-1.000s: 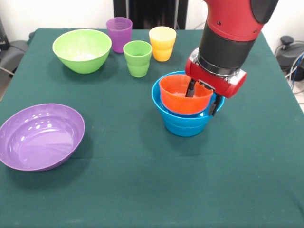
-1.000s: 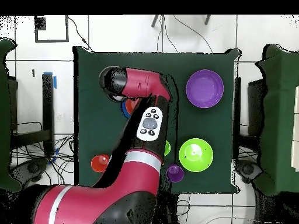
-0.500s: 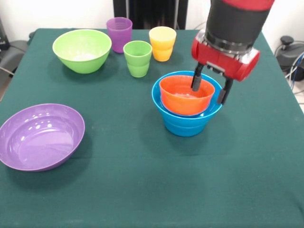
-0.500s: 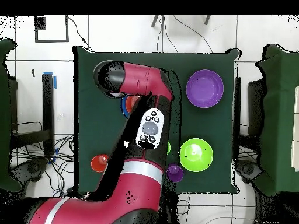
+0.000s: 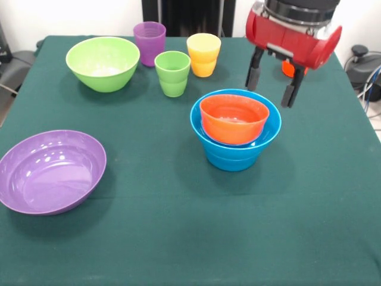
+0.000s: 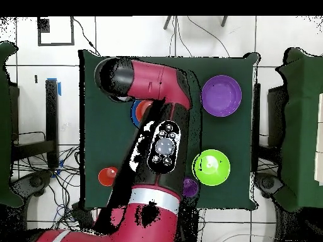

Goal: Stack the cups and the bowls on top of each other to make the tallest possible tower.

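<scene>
Front view: gripper (image 5: 272,85) risen clear since a second ago, fingers apart, empty; orange bowl (image 5: 233,118) left nested in blue bowl (image 5: 235,149). Tower begun.

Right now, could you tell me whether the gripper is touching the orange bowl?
Apart. In the front view the gripper hangs open above the orange bowl, with the blue bowl's rim visible between its fingertips and the orange bowl's rim.

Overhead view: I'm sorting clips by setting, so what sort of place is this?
Probably a robotics lab: a green-covered table on a tiled floor, loose cables beside it, and the red arm reaching over it.
</scene>
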